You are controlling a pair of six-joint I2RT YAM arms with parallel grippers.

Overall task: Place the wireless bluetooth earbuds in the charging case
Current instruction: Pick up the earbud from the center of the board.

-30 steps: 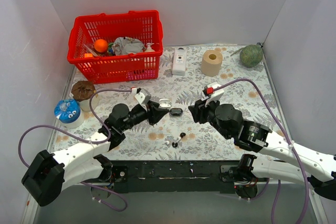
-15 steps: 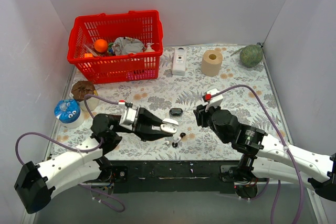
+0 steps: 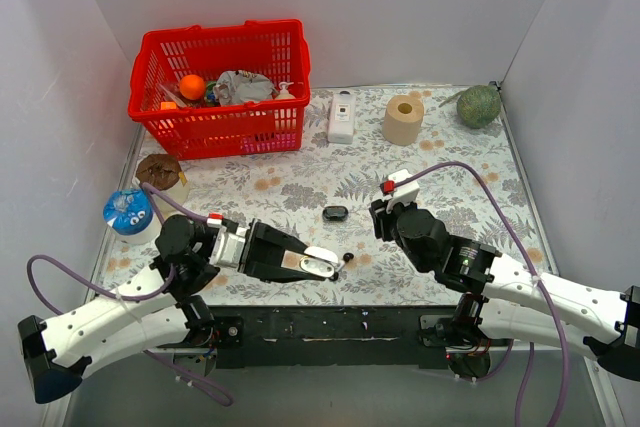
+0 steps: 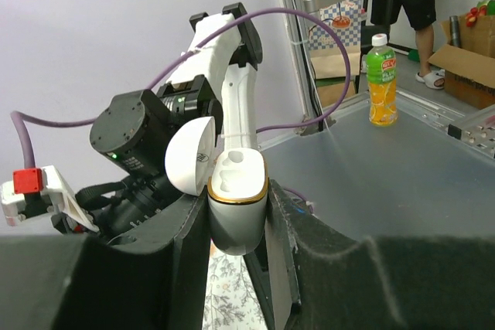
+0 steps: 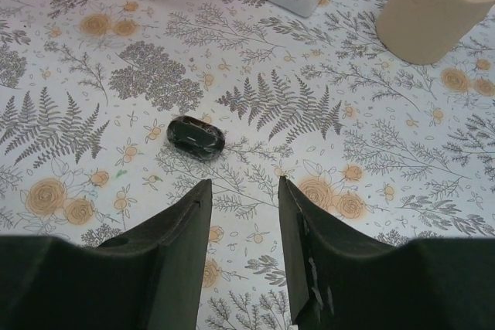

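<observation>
My left gripper point(image 3: 320, 267) is shut on a white charging case point(image 3: 316, 258) near the table's front edge. In the left wrist view the case point(image 4: 237, 206) has a gold rim, its lid stands open, and its sockets look empty. A tiny black earbud point(image 3: 347, 258) lies on the cloth well below the case. The white buds are hidden. A small black oval case point(image 3: 334, 213) lies in mid-table. My right gripper point(image 3: 382, 217) is open and empty to its right. In the right wrist view the black case point(image 5: 196, 137) lies ahead-left of that gripper point(image 5: 244, 191).
A red basket point(image 3: 215, 132) of odds and ends stands at the back left. A white bottle point(image 3: 342, 116), a paper roll point(image 3: 404, 119) and a green ball point(image 3: 478, 105) stand at the back. A blue toy point(image 3: 128, 212) and a brown cup point(image 3: 160, 173) sit at the left.
My left arm has drawn back toward the front edge, carrying the white case higher. My right gripper has shifted slightly forward.
</observation>
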